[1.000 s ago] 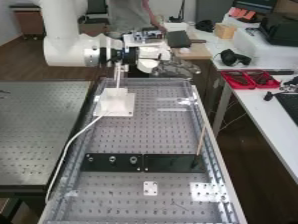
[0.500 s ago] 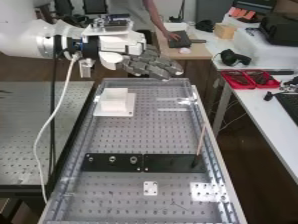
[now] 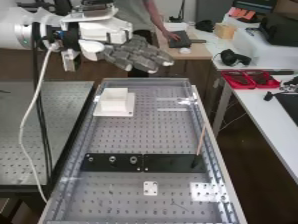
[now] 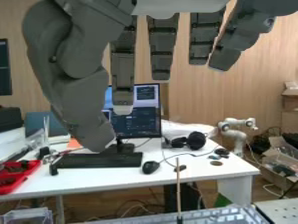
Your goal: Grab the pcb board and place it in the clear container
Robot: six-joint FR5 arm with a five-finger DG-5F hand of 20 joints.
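The robot hand [image 3: 136, 53] is open, fingers extended, above and beyond the white block [image 3: 115, 101]. Which piece is the pcb board cannot be told; if it is the small white plate [image 3: 151, 188], it lies across the block from the hand, calling for a reach back along the counter [image 3: 133, 135].

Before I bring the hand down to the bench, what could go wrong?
The white cable hangs slack from the arm and may snag on the bench. The thin stick stands up from a black plate; a low sweep could knock it. The open fingers are near the bench's far end; descending, they might clip the white block.
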